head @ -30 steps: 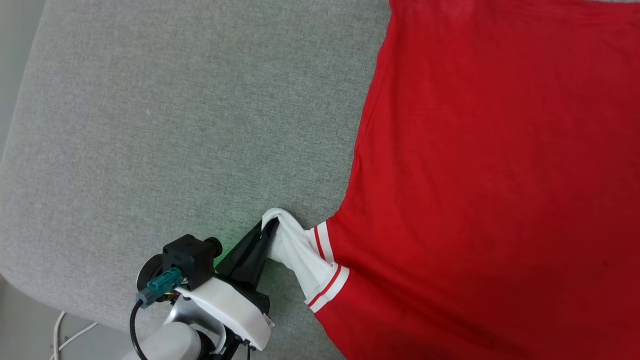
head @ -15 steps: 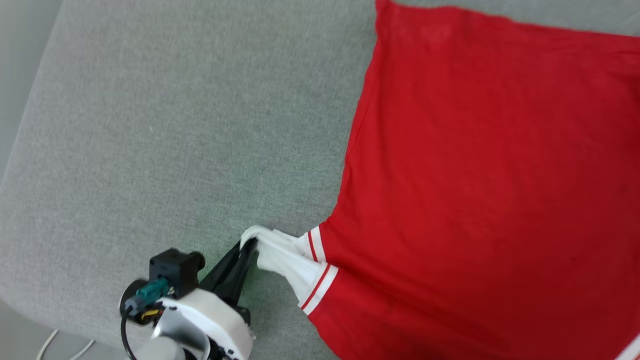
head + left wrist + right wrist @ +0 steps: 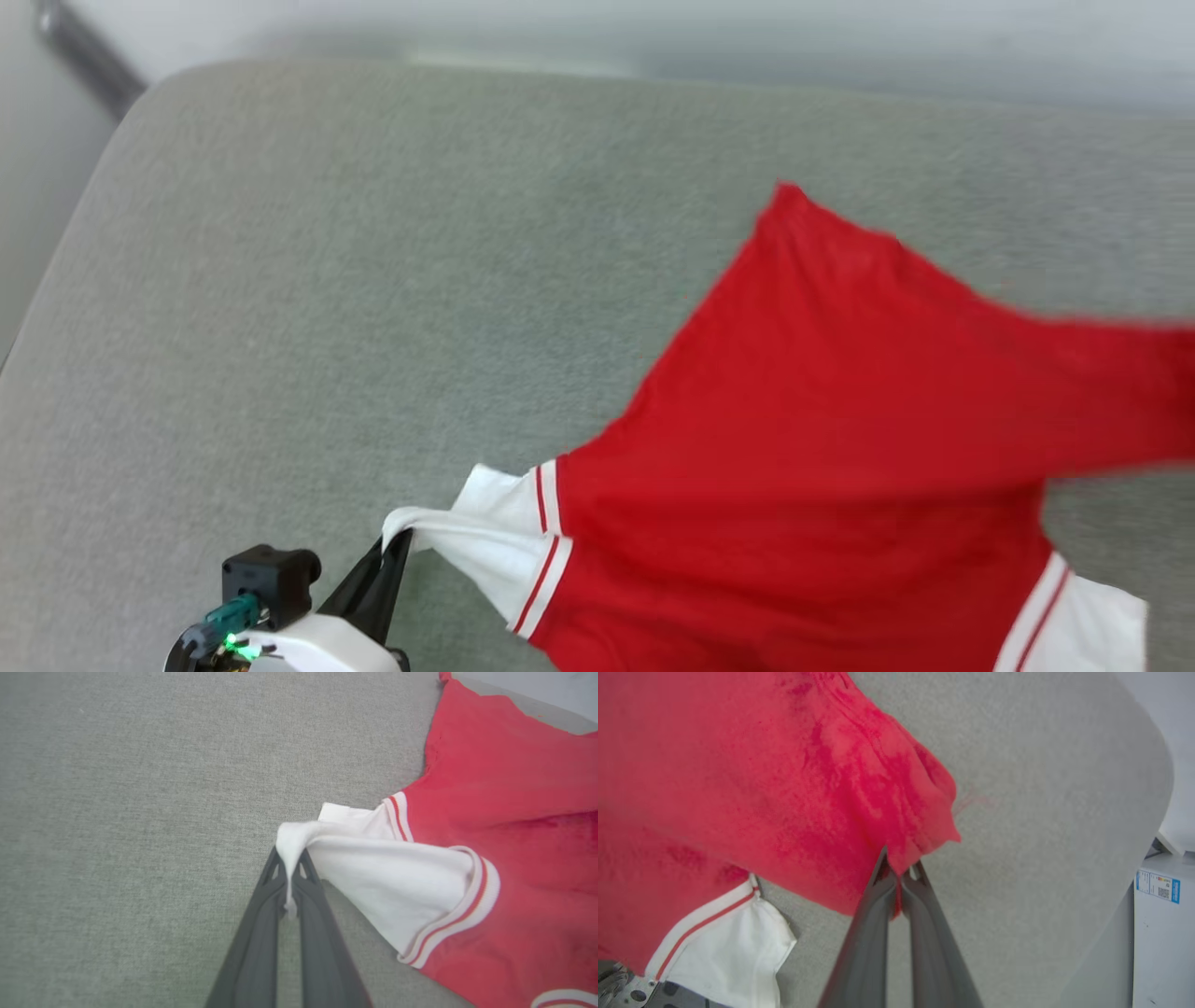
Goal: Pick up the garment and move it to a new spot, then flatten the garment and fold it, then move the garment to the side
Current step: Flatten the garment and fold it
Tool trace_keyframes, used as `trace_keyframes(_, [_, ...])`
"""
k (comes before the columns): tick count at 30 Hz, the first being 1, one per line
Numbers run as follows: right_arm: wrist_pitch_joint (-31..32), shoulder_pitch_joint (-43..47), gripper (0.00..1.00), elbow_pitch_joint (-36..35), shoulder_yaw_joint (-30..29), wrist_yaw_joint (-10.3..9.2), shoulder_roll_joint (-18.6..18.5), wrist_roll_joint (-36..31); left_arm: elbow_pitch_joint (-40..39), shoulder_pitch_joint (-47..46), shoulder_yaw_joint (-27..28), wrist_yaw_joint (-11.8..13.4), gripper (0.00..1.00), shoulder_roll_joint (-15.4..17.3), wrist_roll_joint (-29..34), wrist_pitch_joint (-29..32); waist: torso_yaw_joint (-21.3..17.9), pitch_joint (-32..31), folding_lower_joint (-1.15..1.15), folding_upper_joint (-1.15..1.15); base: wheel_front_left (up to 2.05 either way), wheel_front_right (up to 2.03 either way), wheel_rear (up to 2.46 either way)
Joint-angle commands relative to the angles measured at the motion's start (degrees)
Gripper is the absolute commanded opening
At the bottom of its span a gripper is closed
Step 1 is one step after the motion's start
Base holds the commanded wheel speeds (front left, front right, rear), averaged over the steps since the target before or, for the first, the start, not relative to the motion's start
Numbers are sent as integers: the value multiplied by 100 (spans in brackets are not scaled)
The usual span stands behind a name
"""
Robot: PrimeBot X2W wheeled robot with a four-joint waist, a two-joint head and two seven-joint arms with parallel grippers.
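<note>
The garment (image 3: 840,448) is a red jersey with white sleeves and striped trim, spread partly lifted over the right of the grey cushion. My left gripper (image 3: 397,546) at the lower left is shut on the tip of one white sleeve (image 3: 373,877), which stretches taut from its fingers (image 3: 261,924). In the right wrist view my right gripper (image 3: 899,868) is shut on a bunched red edge of the garment (image 3: 784,788), held up off the cushion. The other white sleeve (image 3: 1092,616) hangs at the lower right. No numerals are visible.
The grey fabric cushion (image 3: 327,280) has free room on its left and far side, with a rounded far edge and a pale wall behind. A white cabinet (image 3: 1162,924) with a label stands beyond the cushion's edge in the right wrist view.
The head camera has tilted up, showing the cushion's far edge. The red body has risen and pulled toward the right, and the left gripper with the sleeve sits lower in view.
</note>
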Motion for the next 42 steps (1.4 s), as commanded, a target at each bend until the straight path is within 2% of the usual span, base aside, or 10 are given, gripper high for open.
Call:
trace_keyframes(1, [-95, 307, 0, -53, -39, -2, -106, 94, -26, 68, 32, 39, 0, 37, -29, -6, -249, -252, 0, 0, 0, 0, 0])
trace_keyframes(9, [-803, 2695, 0, 37, -219, -2, -399, 617, -86, 317, 75, 86, 0, 169, -129, -10, -472, -423, 0, 0, 0, 0, 0])
trace_keyframes(14, [-1195, 3657, 0, 435, -369, -2, 87, 702, -67, 313, 54, 66, 0, 170, -119, -3, -485, -396, 0, 0, 0, 0, 0])
trace_keyframes(18, [-1393, 3824, 0, 560, -473, -2, 440, 543, -35, 276, 39, 57, 0, 170, -122, 11, -499, -401, 0, 0, 0, 0, 0])
trace_keyframes(19, [-1462, 3758, 11, 531, -568, -4, 455, 525, -28, 273, 32, 49, 0, 173, -120, 15, -504, -407, 0, 0, 0, 0, 0])
trace_keyframes(20, [-1500, 3671, 49, 482, -685, -5, 447, 528, -16, 272, 25, 42, 0, 177, -119, 15, -508, -417, 0, 0, 0, 0, 0])
trace_keyframes(21, [-1540, 3573, 100, 394, -785, -4, 398, 501, -10, 271, 21, 38, 0, 180, -120, 17, -509, -424, 0, 0, 0, 0, 0])
trace_keyframes(31, [-1052, 2143, 100, -805, -1560, -2, -155, 219, -25, 55, -28, -15, 0, 135, -39, 30, -357, -258, 0, 0, 0, 0, 0])
trace_keyframes(35, [-349, 1097, 100, -906, -1269, -2, 45, 3, -27, -156, -104, -69, 0, 72, 54, 87, -176, -63, 0, 0, 0, 0, 0])
trace_keyframes(42, [723, -495, 100, -121, -368, -3, 798, -543, -51, -595, -270, -197, 0, -157, 239, 149, 148, 370, 0, 0, 0, 0, 0])
